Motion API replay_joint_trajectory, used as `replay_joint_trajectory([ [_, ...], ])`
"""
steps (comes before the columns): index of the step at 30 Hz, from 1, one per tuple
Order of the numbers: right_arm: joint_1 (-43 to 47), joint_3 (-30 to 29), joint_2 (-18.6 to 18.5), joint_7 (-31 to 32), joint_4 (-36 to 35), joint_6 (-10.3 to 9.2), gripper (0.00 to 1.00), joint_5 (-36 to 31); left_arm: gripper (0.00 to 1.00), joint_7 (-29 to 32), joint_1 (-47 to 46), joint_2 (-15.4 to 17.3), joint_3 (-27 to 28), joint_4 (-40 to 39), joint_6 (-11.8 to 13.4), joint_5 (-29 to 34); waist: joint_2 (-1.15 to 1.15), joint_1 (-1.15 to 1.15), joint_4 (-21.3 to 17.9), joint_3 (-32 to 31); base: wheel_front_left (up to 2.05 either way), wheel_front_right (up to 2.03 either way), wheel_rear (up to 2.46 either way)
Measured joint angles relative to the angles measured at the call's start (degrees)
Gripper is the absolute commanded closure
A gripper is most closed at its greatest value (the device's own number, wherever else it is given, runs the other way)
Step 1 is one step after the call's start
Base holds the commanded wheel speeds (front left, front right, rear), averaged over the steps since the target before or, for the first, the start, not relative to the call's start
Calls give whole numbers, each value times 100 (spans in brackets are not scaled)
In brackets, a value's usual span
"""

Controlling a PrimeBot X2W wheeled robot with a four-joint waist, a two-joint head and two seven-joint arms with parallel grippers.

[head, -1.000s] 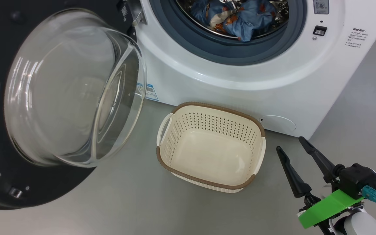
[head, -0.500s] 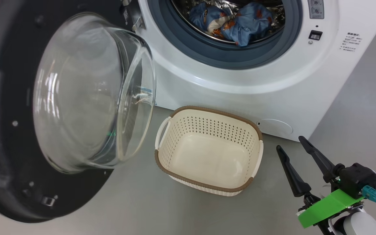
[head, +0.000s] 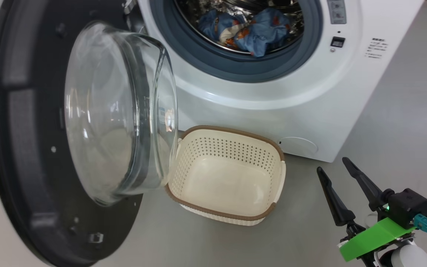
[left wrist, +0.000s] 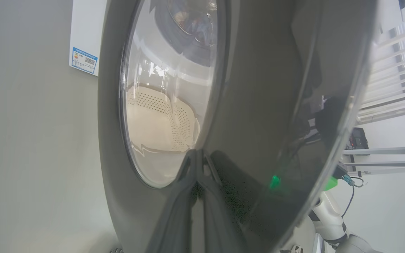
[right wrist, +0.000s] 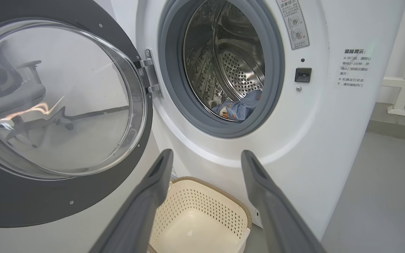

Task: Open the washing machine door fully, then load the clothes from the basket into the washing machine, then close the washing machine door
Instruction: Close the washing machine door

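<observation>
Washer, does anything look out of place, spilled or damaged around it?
Nothing spilled or broken. The basket stands empty and level by the washer; the clothes are in the drum. One thing to watch: a fold lies at the drum's front lip, close to the seal, and might catch in the door.

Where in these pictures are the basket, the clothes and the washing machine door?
Basket (head: 235, 132): head view, brown far rim.
Clothes (head: 263, 35): head view, blue printed fabric.
Washing machine door (head: 20, 122): head view, black rim.

Blue orange-printed clothes (head: 250, 29); cream perforated basket (head: 272, 148).
</observation>
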Motion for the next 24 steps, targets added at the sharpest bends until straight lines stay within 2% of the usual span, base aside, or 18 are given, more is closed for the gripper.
replay_joint_trajectory([
  [24, 159, -214, 194, 0, -41, 0, 0, -35, 100, -27, -30, -341, -430, -391, 0, 37, 0, 0, -1094, -148, 0, 0, 0],
])
